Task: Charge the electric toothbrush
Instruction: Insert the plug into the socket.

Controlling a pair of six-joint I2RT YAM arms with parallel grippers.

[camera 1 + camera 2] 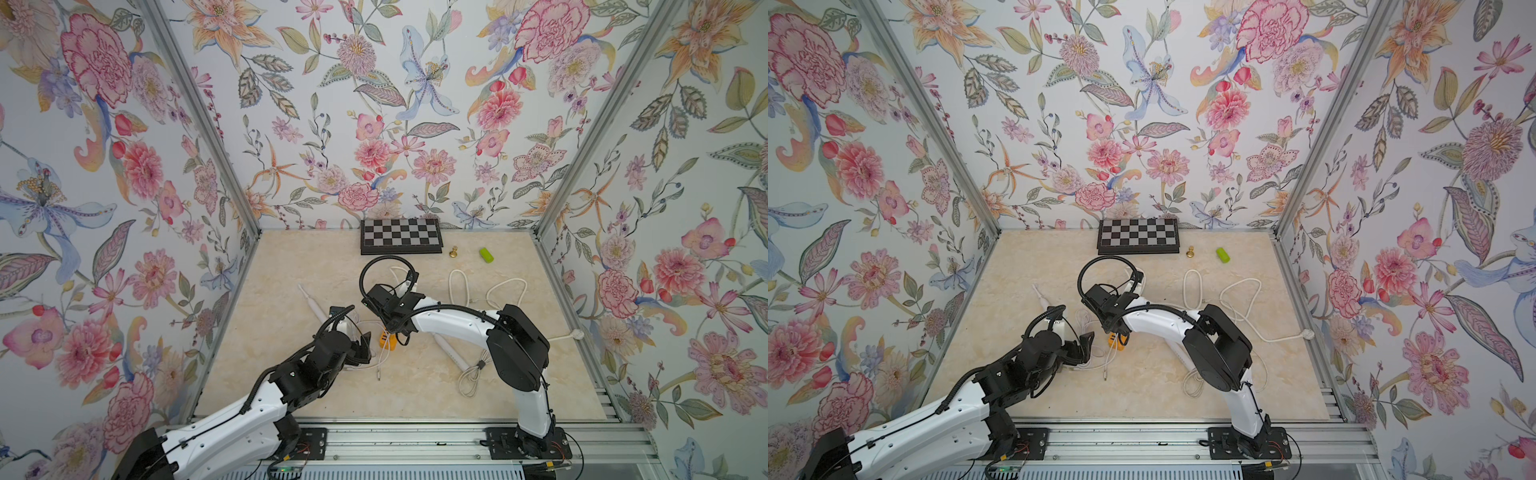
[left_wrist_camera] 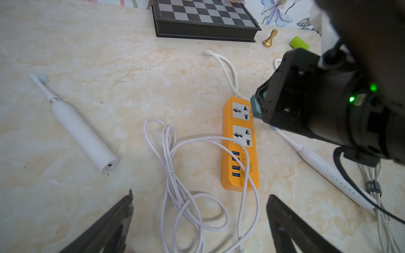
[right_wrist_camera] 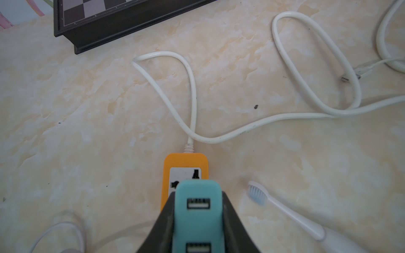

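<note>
A white electric toothbrush [image 2: 83, 131] lies flat on the table, its base port facing my left gripper [image 2: 200, 210]. That gripper is open and hovers over a loose white USB cable [image 2: 175, 175], holding nothing. A second white toothbrush [image 2: 328, 175] lies on the other side of the orange power strip [image 2: 240, 149]. My right gripper [image 3: 198, 197] is shut on a teal USB charger [image 3: 197, 214], held just above the strip's end socket [image 3: 186, 173]. In a top view the strip [image 1: 384, 340] shows between both grippers and the first toothbrush [image 1: 313, 305] lies to their left.
A chessboard [image 1: 401, 235] lies flat by the back wall, with a gold chess piece [image 1: 454, 251] and a green block [image 1: 486, 254] beside it. The strip's thick white cord [image 1: 507, 286] loops across the right side. A tied cable bundle [image 1: 473, 374] lies near the right arm.
</note>
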